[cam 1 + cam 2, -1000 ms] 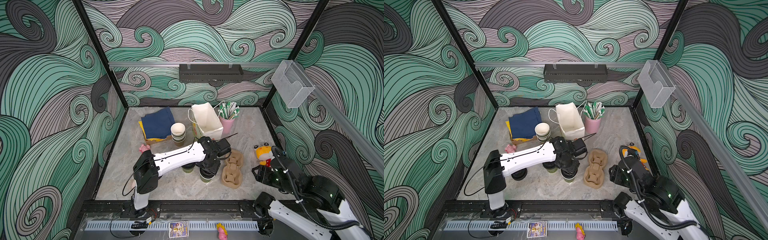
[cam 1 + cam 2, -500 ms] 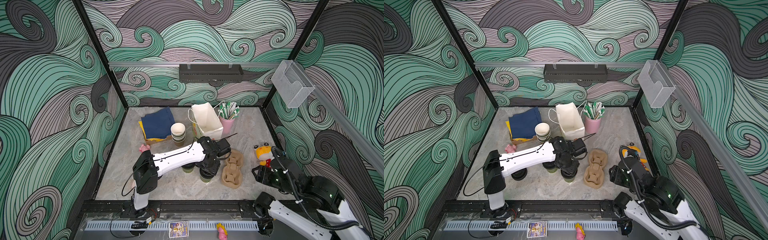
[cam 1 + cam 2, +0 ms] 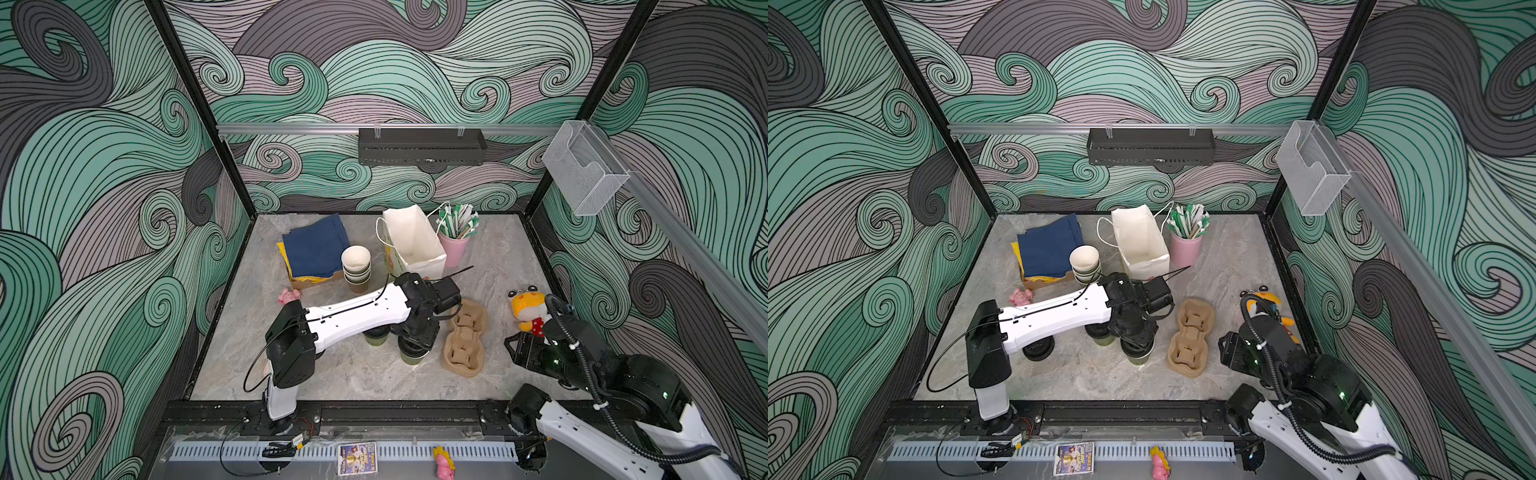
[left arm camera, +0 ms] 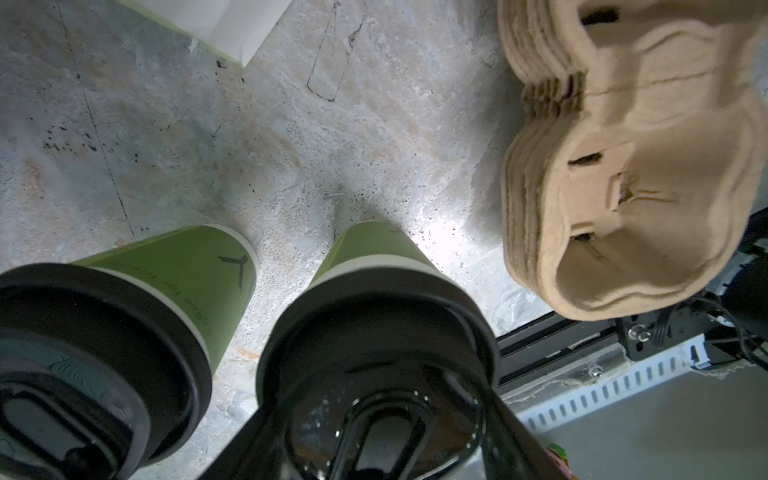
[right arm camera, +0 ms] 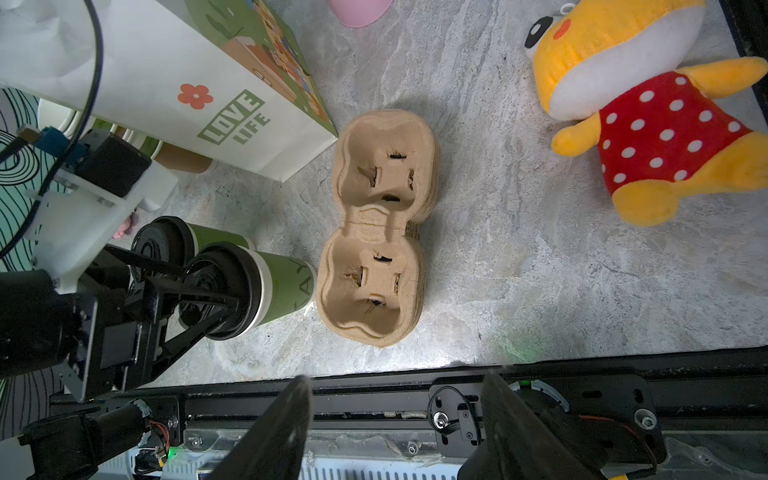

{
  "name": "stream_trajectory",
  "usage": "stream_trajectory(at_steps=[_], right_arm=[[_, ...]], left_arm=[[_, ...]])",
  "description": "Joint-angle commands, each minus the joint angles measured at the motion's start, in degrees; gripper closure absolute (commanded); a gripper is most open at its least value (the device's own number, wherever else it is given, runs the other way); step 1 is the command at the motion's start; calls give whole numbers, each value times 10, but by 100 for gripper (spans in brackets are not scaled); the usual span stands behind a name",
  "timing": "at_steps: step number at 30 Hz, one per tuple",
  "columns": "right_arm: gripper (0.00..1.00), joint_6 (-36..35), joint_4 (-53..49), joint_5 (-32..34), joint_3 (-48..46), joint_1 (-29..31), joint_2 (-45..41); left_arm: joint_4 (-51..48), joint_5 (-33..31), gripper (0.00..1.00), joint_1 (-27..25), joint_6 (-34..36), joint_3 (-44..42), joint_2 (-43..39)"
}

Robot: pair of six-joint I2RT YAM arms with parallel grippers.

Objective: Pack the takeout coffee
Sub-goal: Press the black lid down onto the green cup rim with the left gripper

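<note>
Two olive-green takeout coffee cups with black lids stand side by side on the table. My left gripper [image 3: 413, 345] [image 4: 378, 419] reaches down over the cup nearer the carrier [image 3: 412, 359] [image 3: 1139, 358] [image 4: 365, 249] [image 5: 282, 282]. Its fingers [image 5: 199, 293] press both sides of that cup's lid. The other cup [image 3: 376, 338] [image 3: 1101, 338] [image 4: 187, 270] stands free beside it. A brown pulp carrier [image 3: 464, 341] [image 3: 1192, 334] [image 5: 374, 226] lies just right of the cups with its wells bare. Over the table's front right edge my right gripper [image 3: 519, 347] [image 5: 395, 415] hangs open, nothing in it.
At the back stand a white paper bag [image 3: 411, 245] [image 5: 187, 83], a pink cup of straws [image 3: 455, 251], stacked open paper cups [image 3: 356, 266] and blue napkins [image 3: 313, 249]. A yellow plush [image 3: 528, 309] [image 5: 644, 116] lies at right. A black lid [image 3: 1038, 350] sits under the left arm.
</note>
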Motion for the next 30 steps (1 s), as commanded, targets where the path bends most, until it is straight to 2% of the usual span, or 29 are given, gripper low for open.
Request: stream_trajectory(at_steps=[1, 12, 30], right_arm=[[33, 1, -8, -1, -4, -3, -2], [33, 5, -8, -3, -4, -3, -2], [33, 6, -7, -1, -4, -3, 1]], left_arm=[[6, 11, 38, 8, -1, -1, -2], [-2, 7, 36, 15, -3, -12, -1], [17, 51, 36, 17, 12, -14, -15]])
